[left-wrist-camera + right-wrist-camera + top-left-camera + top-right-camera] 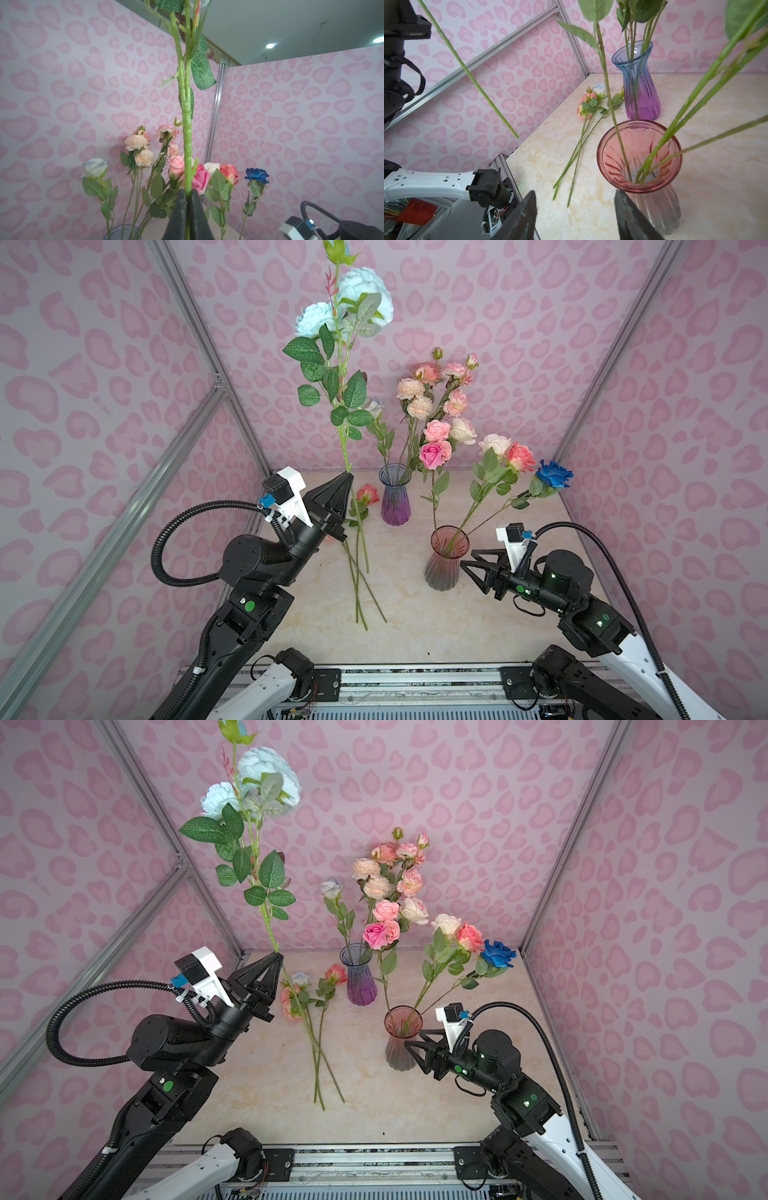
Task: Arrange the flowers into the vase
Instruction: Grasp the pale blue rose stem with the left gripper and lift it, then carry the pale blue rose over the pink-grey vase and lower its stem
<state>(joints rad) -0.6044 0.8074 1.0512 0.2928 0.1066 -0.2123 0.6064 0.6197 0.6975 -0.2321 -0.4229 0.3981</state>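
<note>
Green and knobbed, the pale blue flower stem is clamped in the left end effector, jaws together on it. Its long axis is steeply upright. The blooms point up, well above the end effector, and the cut end hangs below it. The right end effector has its jaws apart with nothing between them. The pink vase stands just beside its fingertips. Loose flowers lie on the tabletop between both end effectors.
</note>
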